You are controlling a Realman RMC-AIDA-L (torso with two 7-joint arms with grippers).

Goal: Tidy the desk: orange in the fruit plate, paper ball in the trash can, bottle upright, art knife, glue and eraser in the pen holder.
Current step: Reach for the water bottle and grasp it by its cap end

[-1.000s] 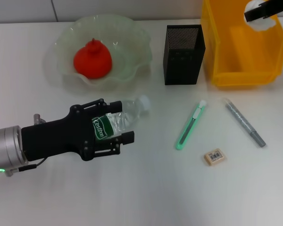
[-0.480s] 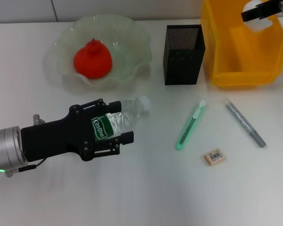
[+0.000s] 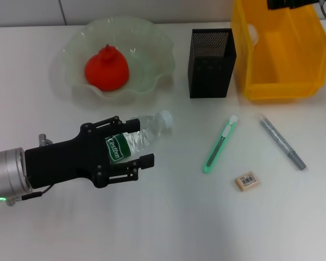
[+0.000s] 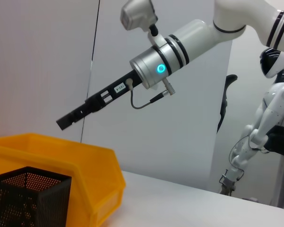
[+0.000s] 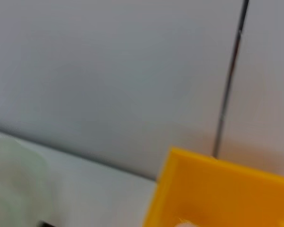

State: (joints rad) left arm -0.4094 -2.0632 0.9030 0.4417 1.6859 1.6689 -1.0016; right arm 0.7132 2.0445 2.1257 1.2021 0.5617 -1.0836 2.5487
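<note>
Left gripper [image 3: 131,148] clamped on bottle [image 3: 137,136], lying flat, green label partly legible, near side of fruit plate [image 3: 152,60]. Orange [image 3: 107,68] in plate. Pen holder [image 3: 210,62] beside plate. Paper ball [image 3: 253,33] inside trash can [image 3: 280,81]. Right gripper [image 4: 66,121] above can; fingers unclear.

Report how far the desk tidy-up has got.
Done: the orange sits in the fruit plate, and a white paper ball lies inside the yellow trash can. In hand: the left gripper is around the lying bottle. Left: art knife, glue and eraser lie on the desk, outside the pen holder. The right gripper is above the can.
</note>
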